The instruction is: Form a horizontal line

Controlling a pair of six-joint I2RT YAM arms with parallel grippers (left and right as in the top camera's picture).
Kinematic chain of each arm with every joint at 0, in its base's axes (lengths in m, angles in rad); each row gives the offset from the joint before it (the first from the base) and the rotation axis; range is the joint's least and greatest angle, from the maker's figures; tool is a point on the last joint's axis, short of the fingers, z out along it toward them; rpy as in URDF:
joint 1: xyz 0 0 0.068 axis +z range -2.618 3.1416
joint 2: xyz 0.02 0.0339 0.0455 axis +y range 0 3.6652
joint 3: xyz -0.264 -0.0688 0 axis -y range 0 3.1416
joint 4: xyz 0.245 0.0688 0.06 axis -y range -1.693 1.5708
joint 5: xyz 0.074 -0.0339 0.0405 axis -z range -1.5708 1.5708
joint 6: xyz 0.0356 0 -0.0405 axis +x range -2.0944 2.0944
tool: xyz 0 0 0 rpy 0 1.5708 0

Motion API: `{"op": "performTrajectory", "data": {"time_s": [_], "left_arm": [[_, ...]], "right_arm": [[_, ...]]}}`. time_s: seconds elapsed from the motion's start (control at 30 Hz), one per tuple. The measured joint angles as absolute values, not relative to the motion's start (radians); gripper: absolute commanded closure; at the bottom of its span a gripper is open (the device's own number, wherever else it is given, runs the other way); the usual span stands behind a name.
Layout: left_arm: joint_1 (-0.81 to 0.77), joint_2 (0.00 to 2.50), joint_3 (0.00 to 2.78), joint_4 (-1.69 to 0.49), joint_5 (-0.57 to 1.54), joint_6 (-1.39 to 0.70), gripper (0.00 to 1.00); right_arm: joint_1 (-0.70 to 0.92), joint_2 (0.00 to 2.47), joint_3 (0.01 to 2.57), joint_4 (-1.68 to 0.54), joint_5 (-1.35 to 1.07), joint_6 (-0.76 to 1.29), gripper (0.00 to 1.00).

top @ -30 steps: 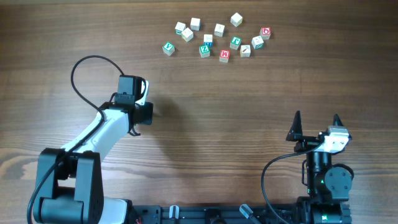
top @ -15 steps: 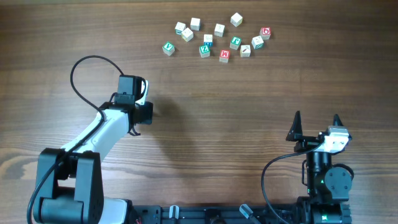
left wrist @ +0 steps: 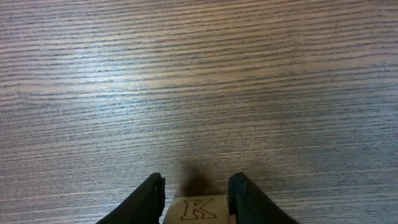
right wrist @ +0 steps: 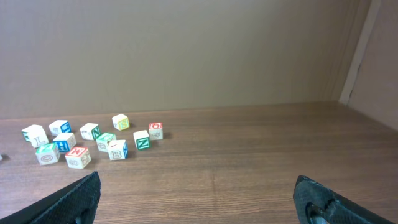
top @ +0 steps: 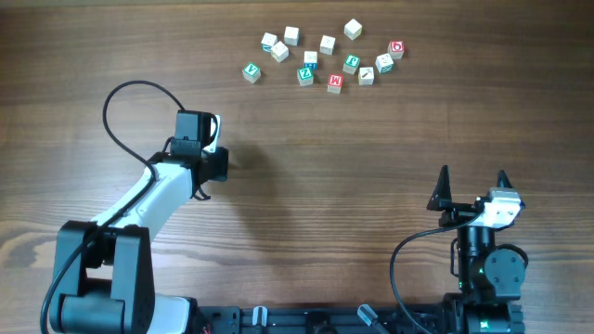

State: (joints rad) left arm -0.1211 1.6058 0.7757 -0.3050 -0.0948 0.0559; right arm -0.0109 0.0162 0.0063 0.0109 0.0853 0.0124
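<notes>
Two claws show, and only one holds anything. The left claw (left wrist: 196, 186) is closed narrowly on a pale wooden K cube (left wrist: 199, 210), whose brown-outlined letter faces the wrist camera between the two dark fingers (left wrist: 151, 198). The cube hangs low over bare wood grain, with a small shadow just ahead of it. It is not clear whether it touches the table (top: 306, 186).

From overhead, the left claw (top: 212, 154) sits left of the table's middle, at the end of a white arm that reaches up from the near left corner.

The right claw (top: 472, 181) is spread wide and empty near the table's near right edge. In its own camera only the two black tips of the right claw (right wrist: 199, 202) show, at the lower corners.

Well apart from both claws, a loose cluster of letter cubes (top: 327, 44) lies scattered at the far side of the table, not in a row. The red M cube (top: 335, 82) sits on the cluster's near edge, and the blue-marked cube (top: 311, 60) lies just beyond it to the left.
</notes>
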Motion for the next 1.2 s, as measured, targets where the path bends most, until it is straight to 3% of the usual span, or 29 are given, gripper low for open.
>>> {"op": "performTrajectory", "data": {"time_s": [0.3,0.63,1.2], "left_arm": [[-0.121,1.606,0.776,-0.3,-0.096,0.086,0.51],[-0.121,1.606,0.776,-0.423,-0.096,0.093,0.61],[-0.121,1.606,0.776,-0.413,-0.097,0.069,0.6]], "right_arm": [[-0.011,0.016,0.006,0.011,0.085,0.012,0.0],[-0.011,0.016,0.006,0.011,0.085,0.012,0.0],[-0.011,0.016,0.006,0.011,0.085,0.012,0.0]]}}
